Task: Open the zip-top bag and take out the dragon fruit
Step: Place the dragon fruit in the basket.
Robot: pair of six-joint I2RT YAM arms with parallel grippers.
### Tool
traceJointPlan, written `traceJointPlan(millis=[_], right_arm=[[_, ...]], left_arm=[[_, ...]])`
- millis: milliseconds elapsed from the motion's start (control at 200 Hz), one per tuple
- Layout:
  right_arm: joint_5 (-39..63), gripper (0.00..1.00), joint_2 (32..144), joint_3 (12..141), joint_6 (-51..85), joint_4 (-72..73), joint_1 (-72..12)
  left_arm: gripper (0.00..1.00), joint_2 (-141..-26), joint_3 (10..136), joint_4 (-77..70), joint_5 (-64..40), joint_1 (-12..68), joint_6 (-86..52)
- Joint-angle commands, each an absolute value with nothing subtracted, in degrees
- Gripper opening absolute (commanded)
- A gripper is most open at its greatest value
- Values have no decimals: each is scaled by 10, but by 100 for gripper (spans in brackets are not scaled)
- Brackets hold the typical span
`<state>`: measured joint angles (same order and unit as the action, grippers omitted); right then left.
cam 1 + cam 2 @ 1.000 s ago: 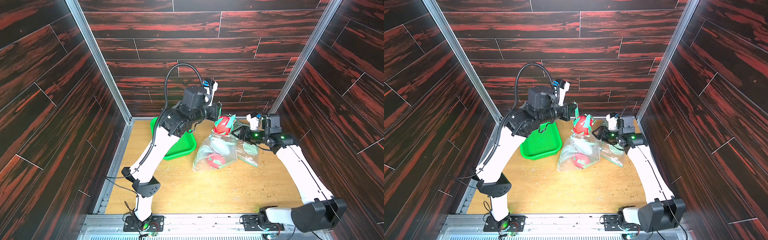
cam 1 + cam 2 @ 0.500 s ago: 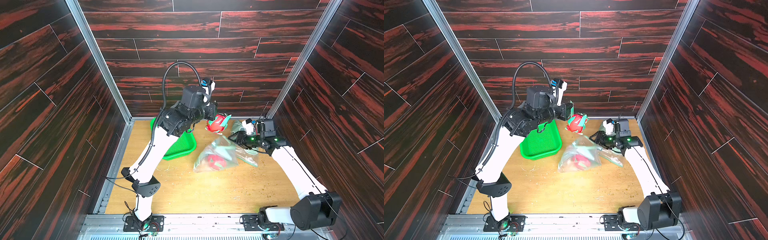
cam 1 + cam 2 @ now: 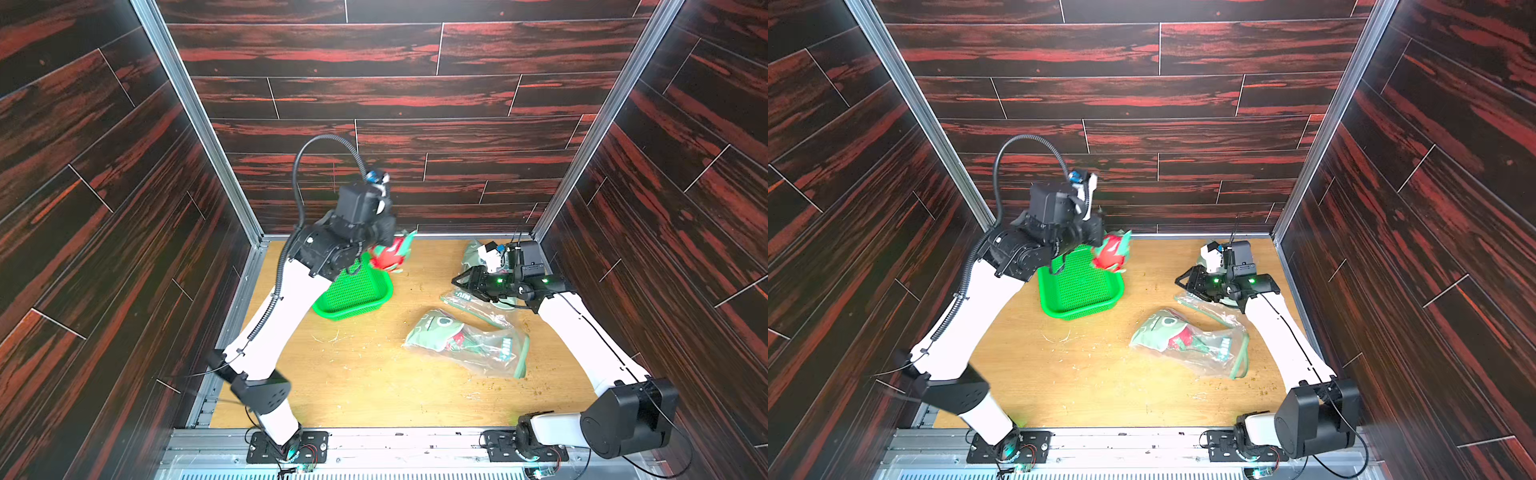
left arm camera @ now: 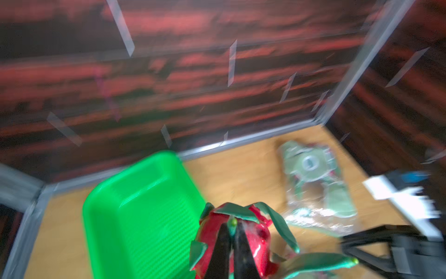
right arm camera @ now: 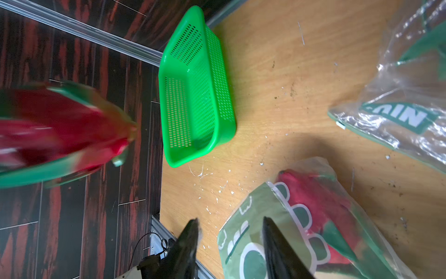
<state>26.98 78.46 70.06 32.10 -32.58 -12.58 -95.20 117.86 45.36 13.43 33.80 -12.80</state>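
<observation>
Leftward goes the left gripper [image 4: 232, 225], pinching a dragon fruit [image 3: 388, 254] over the basket [image 3: 353, 299] mid-frame. Right gripper [image 5: 230, 220] jaws hang spread, empty.

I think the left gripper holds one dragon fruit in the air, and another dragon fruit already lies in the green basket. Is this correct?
No: the green basket is empty, as the right wrist view shows. The left gripper does hold one dragon fruit in the air.

Dark panels [image 3: 395, 95] streaked with red grain are enclosing the space on three sides, silver posts [image 3: 200, 124] standing in the back corners. Bright light is falling on the pale wooden desk [image 3: 374, 395], with whitish crumbs [image 3: 332, 338] lying scattered.
</observation>
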Motion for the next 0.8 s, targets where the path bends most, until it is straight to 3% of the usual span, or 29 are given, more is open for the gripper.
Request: traceJointPlan(millis=[0, 316, 797], right_arm=[[253, 46, 784, 712, 305, -345, -127], [212, 47, 764, 737, 279, -394, -120], [182, 52, 677, 709, 248, -482, -54]], left_arm=[[0, -911, 1101, 370, 127, 300, -168], [0, -897, 929, 245, 108, 209, -228], [0, -1037, 968, 161, 121, 134, -265]])
